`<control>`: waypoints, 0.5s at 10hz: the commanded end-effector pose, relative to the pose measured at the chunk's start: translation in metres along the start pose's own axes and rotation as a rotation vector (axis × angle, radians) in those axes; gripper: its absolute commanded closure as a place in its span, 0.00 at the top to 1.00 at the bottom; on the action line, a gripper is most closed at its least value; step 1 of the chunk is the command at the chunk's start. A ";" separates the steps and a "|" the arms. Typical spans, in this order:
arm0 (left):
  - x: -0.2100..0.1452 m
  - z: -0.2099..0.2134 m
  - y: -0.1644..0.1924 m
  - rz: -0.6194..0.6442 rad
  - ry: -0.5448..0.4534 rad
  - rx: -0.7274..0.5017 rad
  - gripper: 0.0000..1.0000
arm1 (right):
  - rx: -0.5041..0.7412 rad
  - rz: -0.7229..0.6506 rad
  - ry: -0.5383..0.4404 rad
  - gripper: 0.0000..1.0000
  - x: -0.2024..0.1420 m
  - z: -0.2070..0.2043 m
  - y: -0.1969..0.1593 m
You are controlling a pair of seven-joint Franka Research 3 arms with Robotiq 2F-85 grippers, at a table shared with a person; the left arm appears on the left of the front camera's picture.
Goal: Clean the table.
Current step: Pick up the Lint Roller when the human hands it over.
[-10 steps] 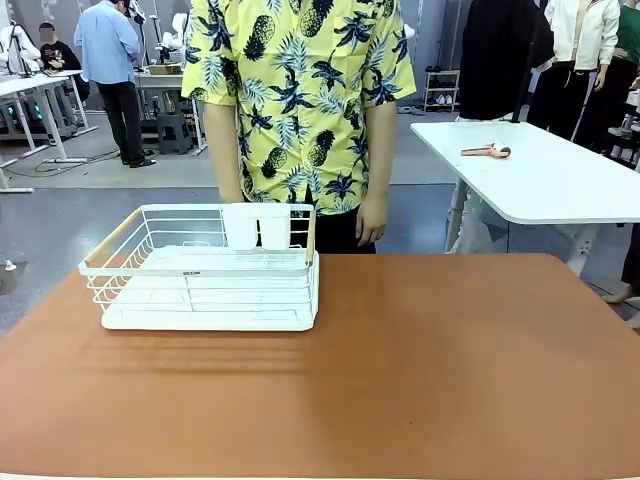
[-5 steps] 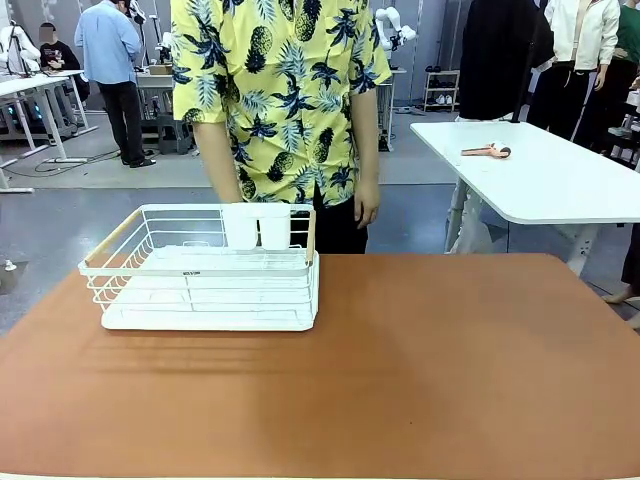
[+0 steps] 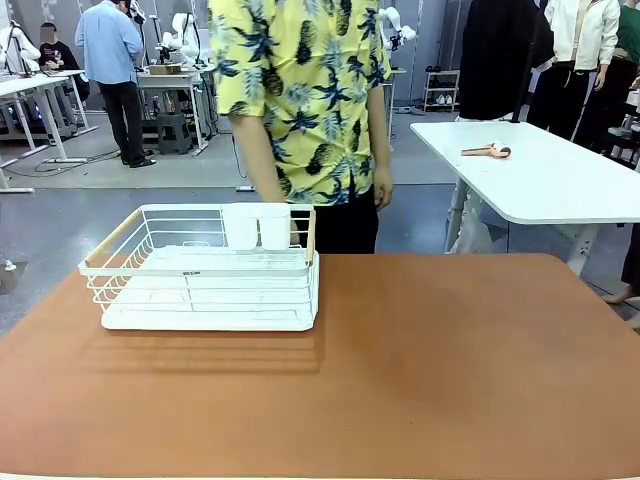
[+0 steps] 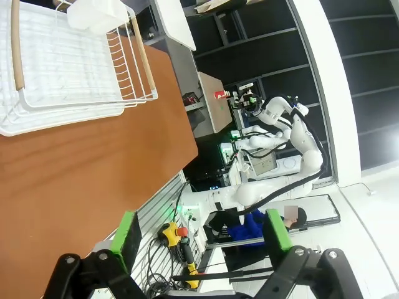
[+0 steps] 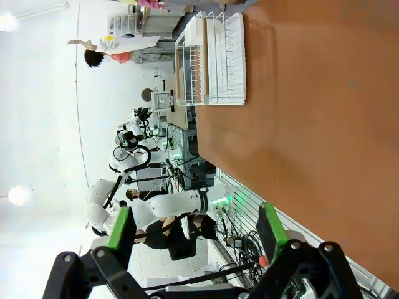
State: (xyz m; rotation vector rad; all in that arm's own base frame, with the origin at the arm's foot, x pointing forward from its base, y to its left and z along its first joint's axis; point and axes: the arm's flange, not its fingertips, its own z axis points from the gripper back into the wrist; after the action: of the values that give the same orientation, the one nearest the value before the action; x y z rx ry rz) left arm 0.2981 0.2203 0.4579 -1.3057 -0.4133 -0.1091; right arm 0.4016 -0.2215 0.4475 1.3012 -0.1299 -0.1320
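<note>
The left gripper [image 4: 201, 232] hangs back off the near edge of the table [image 3: 430, 370], its green pads spread wide with nothing between them, the same as a second ago. On the left part of the reddish-brown top the rack [image 3: 205, 270] sits exactly where it was, and nothing has gone into it or come out. The one thing that has moved is the person [image 3: 300, 90] at the far edge. A second ago they stood square behind the rack's right end, half a second ago they had shifted toward picture left, and now they have moved back to the right, the hand [image 3: 383, 190] hanging higher and clear of the table (it touches nothing). To the right of the rack the table runs bare to its corner, as before — I can make out nothing loose on it. Farther right, the white table [image 3: 560, 180] and the small tool [image 3: 487, 151] on it are unchanged and, I judge, no part of the job. The right gripper [image 5: 196, 226] likewise waits with its fingers wide apart and empty, looking along the table toward the rack. The person's shuffle looks like no step of the task. Either the cleaning has not begun and things are yet to be set down, or only the rack remains to be dealt with — which of these, I cannot tell.
</note>
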 end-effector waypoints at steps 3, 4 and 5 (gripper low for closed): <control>-0.003 0.002 -0.002 -0.011 0.002 -0.012 1.00 | 0.004 0.003 0.001 1.00 -0.001 0.000 0.002; -0.003 0.002 -0.002 -0.011 0.002 -0.012 1.00 | 0.004 0.003 0.001 1.00 -0.001 0.000 0.002; -0.003 0.002 -0.002 -0.011 0.002 -0.012 1.00 | 0.004 0.003 0.001 1.00 -0.001 0.000 0.002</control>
State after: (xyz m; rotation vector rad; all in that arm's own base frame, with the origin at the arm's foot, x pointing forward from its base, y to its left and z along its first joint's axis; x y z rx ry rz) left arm 0.2980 0.2204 0.4579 -1.3054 -0.4134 -0.1087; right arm 0.4016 -0.2214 0.4475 1.3012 -0.1299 -0.1320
